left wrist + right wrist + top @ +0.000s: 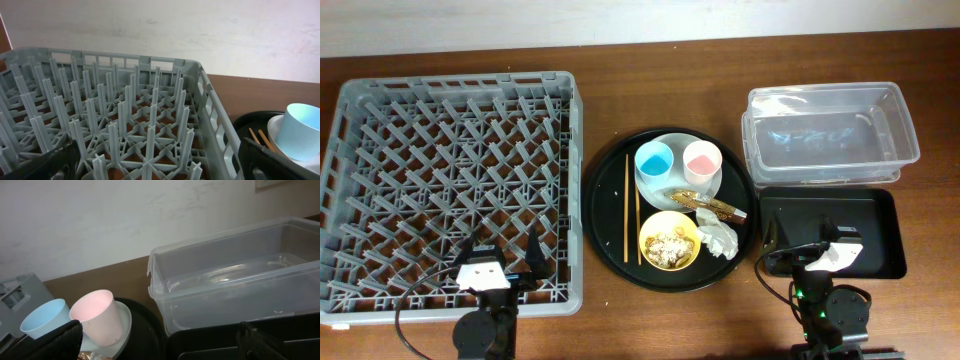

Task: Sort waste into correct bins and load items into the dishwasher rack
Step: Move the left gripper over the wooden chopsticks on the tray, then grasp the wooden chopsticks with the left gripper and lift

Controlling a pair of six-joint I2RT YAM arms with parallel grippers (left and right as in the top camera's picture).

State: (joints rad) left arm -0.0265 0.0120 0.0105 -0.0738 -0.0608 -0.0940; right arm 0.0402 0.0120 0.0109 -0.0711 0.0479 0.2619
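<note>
I'm looking at a grey dishwasher rack (578, 180) that fills the left of the frame, with nothing among its pegs. The left hand (502, 246) hangs over the rack's lower edge with its fingers spread wide and nothing between them.

On the round black tray (610, 180) in the middle, the chopsticks (633, 210) lie side by side along its left part. To their right is the pale plate (678, 140), carrying the blue cup (654, 160) and the pink cup (701, 160), both upright. Below sits the yellow bowl (644, 235) holding the food scraps (670, 245). The gold-brown wrapper (705, 203) rests across the plate's lower edge, and the crumpled tissue (720, 238) touches the bowl's right side.

At lower right, the right hand (159, 326) is likewise wide open and empty above the shallow black tray (875, 235), with the clear tub (895, 120) just behind.

To my eye nothing is sorted yet. The tissue looks the easiest start for the right hand, since it is nearest. It should come down from above and pinch the high folds, keeping clear of the bowl rim. The wrapper should leave before anyone lifts the plate. The left hand might take the blue cup by its rim, since the pink one stands close beside it.
</note>
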